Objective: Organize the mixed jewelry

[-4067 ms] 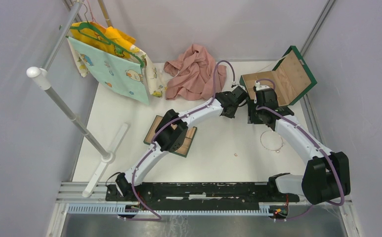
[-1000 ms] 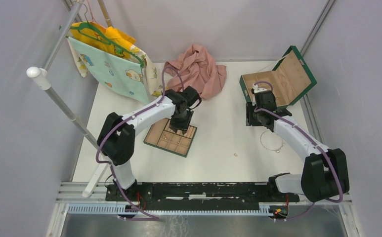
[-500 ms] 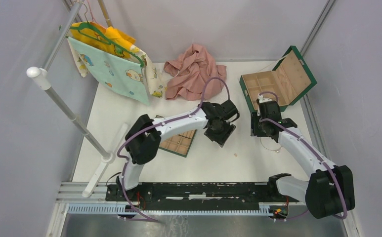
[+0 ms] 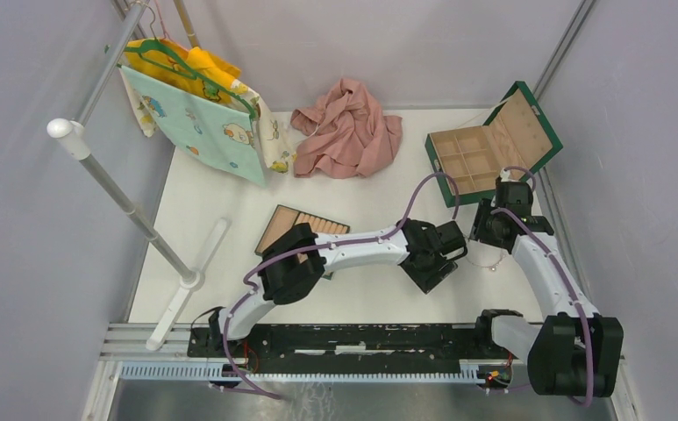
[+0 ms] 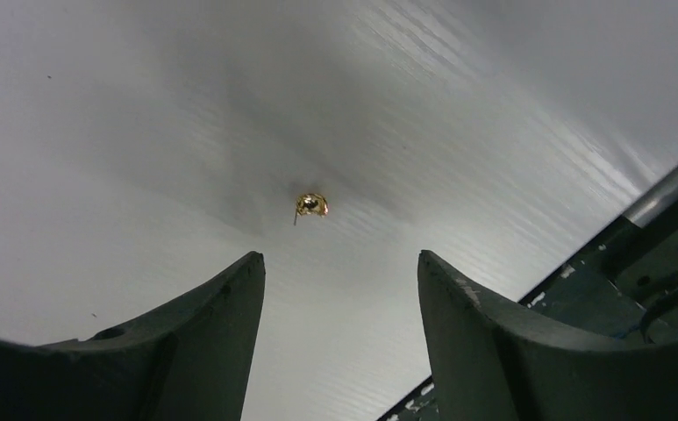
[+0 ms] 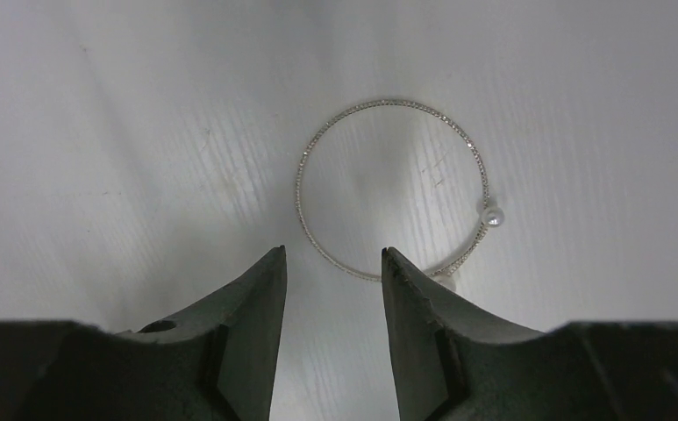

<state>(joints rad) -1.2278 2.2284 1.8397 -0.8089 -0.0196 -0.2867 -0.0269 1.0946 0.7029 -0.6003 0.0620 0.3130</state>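
Left pincer (image 5: 339, 263) has left the tan tray (image 4: 296, 219) and hovers, jaws wide, by a gold bead (image 5: 310, 204) on the worktop (image 5: 142, 132), its arm stretched low to the right. Right pincer (image 6: 333, 259), jaws half apart and empty, has come from the green box (image 4: 528, 123) to the wire loop (image 6: 396, 103), elbow bent.

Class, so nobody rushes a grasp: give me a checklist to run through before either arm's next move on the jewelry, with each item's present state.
1. Left gripper, fingers apart: ok.
2. Gold piece lying free ahead of that gap: ok.
3. Right gripper open above the wire loop: ok.
4. Loop's near arc lined up with the right gap: ok.
5. Height of either gripper above the table: cannot tell.
6. Green box lid open: ok.
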